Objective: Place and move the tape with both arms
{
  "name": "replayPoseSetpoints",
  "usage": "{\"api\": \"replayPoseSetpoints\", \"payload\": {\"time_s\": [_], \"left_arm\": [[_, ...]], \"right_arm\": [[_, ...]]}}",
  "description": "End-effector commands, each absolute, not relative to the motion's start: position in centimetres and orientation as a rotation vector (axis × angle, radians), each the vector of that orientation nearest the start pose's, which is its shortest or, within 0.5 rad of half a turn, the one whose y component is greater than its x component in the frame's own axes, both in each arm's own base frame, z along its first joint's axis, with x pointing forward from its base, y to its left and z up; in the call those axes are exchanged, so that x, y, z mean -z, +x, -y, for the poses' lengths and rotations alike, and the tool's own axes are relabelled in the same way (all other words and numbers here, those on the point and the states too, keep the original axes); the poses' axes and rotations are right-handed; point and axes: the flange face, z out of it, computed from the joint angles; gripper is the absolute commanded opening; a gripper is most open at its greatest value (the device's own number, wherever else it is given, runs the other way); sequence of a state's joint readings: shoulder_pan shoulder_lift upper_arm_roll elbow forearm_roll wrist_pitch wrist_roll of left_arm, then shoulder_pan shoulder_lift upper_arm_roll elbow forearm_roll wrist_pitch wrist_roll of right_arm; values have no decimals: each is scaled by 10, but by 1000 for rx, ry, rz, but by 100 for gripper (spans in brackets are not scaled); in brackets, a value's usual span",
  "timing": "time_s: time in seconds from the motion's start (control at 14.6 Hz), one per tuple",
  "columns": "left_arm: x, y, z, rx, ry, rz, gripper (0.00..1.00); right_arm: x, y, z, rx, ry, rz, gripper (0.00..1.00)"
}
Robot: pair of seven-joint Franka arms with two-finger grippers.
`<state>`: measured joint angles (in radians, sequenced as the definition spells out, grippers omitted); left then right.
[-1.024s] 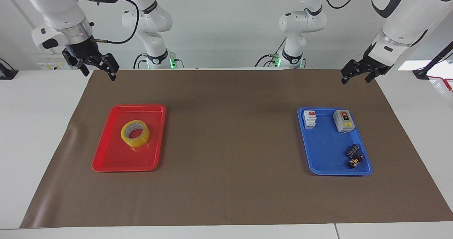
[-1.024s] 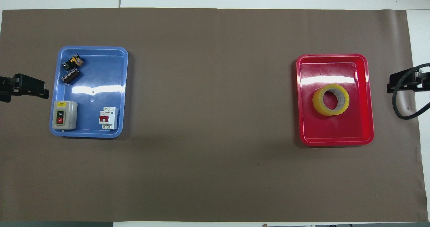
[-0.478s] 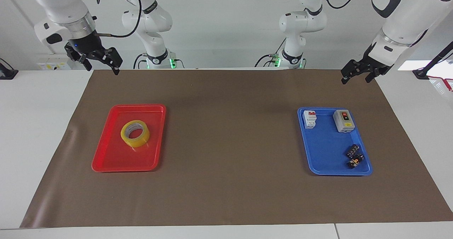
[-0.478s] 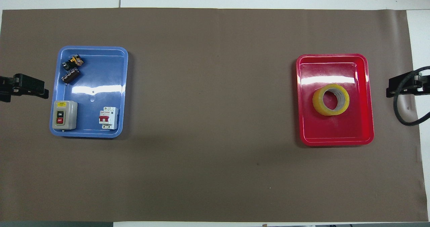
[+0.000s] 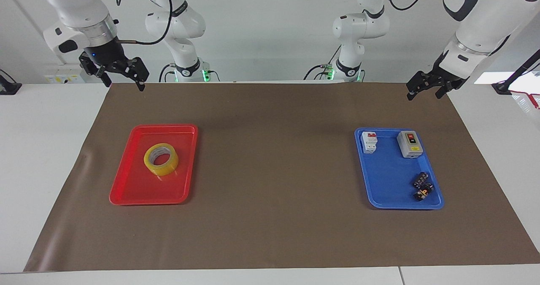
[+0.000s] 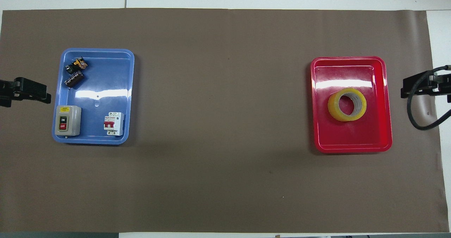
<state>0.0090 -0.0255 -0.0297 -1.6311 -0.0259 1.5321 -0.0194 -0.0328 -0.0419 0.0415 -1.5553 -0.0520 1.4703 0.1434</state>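
Observation:
The yellow tape roll (image 5: 161, 159) lies flat in the red tray (image 5: 126, 192), toward the right arm's end of the table. It also shows in the overhead view (image 6: 347, 104) inside the red tray (image 6: 352, 148). My right gripper (image 5: 125, 85) is open and empty, up in the air over the mat's edge beside the red tray, apart from the tape; it also shows in the overhead view (image 6: 415, 88). My left gripper (image 5: 424, 96) is open and empty, waiting in the air over the mat's edge beside the blue tray (image 5: 392, 171); it also shows in the overhead view (image 6: 35, 91).
The blue tray (image 6: 102, 86) holds a grey switch box (image 6: 67, 120), a white circuit breaker (image 6: 113, 123) and small dark parts (image 6: 74, 74). A brown mat (image 5: 274, 171) covers the table. Two smaller white arms (image 5: 350, 27) stand at the robots' edge.
My right gripper has risen a little and shifted slightly toward the red tray. The left arm and the tape have not moved.

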Motion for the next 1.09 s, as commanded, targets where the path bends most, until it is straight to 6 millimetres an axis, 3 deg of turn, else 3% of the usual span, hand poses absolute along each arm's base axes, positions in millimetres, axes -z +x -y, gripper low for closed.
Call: {"api": "replayPoseSetpoints", "payload": {"time_s": [0.0, 1.02], "left_arm": [[-610, 536, 11, -103, -3179, 3, 100], [-610, 536, 11, -103, -3178, 3, 100]], "right_arm": [[-645, 533, 1, -56, -3182, -108, 100], [-648, 533, 0, -49, -3181, -95, 100]]}}
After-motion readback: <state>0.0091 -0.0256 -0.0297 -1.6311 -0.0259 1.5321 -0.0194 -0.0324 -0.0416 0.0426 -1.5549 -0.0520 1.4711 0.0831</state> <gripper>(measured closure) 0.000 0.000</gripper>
